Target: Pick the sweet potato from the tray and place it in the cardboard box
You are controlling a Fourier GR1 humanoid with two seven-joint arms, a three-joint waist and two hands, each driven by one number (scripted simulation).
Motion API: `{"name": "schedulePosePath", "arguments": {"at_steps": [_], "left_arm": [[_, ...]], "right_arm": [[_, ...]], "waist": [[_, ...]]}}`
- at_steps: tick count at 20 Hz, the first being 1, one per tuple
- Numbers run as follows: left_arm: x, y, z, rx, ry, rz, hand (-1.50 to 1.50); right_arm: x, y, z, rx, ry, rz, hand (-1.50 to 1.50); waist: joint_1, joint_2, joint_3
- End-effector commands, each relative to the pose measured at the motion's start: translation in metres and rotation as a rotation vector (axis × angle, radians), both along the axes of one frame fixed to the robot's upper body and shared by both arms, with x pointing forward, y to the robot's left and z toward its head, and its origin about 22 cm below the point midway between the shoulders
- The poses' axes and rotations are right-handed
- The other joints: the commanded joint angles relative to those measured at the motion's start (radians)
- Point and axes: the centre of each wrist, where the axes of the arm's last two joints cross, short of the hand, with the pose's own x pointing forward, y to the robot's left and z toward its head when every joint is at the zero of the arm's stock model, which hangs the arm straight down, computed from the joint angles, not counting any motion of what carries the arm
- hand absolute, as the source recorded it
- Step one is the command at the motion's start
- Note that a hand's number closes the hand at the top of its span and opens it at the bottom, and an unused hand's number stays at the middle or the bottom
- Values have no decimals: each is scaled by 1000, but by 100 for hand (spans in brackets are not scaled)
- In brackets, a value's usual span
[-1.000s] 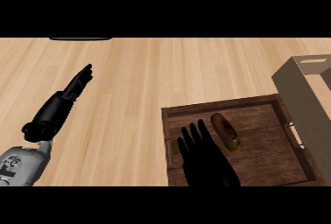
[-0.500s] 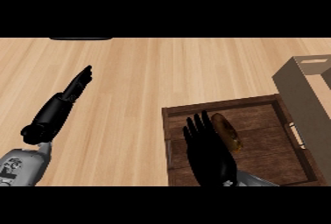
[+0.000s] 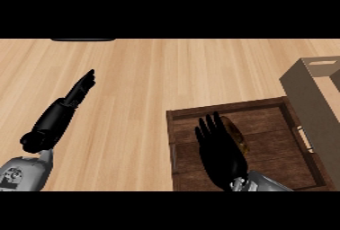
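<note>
A brown sweet potato [image 3: 235, 134] lies in the dark wooden tray [image 3: 266, 108] at the lower right. My right hand [image 3: 219, 150] is over the tray with straight fingers, open, just left of the sweet potato and covering part of it. The cardboard box [image 3: 315, 90] stands at the right edge, beside the tray's far right corner. My left hand [image 3: 76, 92] rests open at the left over the bare counter, fingers pointing up and away.
A dark object [image 3: 83, 39] shows at the counter's far edge, upper left. Light wooden counter [image 3: 172, 72] stretches between the left hand and the tray.
My right hand has moved further up into the tray and closer to the sweet potato, now overlapping its left side. The left hand has moved slightly back.
</note>
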Motion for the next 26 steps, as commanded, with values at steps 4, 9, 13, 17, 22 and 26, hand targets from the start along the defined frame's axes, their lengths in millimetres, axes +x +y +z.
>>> {"name": "schedulePosePath", "arguments": {"at_steps": [4,9,13,17,22,26], "left_arm": [[1,8,18,7,-4,6,0],[1,10,5,10,-21,6,0],[0,-2,-8,-1,-7,9,0],[-1,0,-2,-5,-20,12,0],[5,-19,5,3,-9,-5,0],[-1,9,-5,3,2,1,0]], "right_arm": [[16,-24,-2,-11,37,-9,-150],[29,-24,-24,-37,-34,-34,-150],[39,-31,-26,-33,-34,-40,-150],[39,-41,-14,-15,6,-49,-150],[57,-43,-40,-57,63,50,150],[56,-34,-56,-14,23,150,150]], "waist": [[-2,-1,0],[-2,0,0],[-1,0,0],[-3,0,0],[5,1,0],[12,3,0]]}}
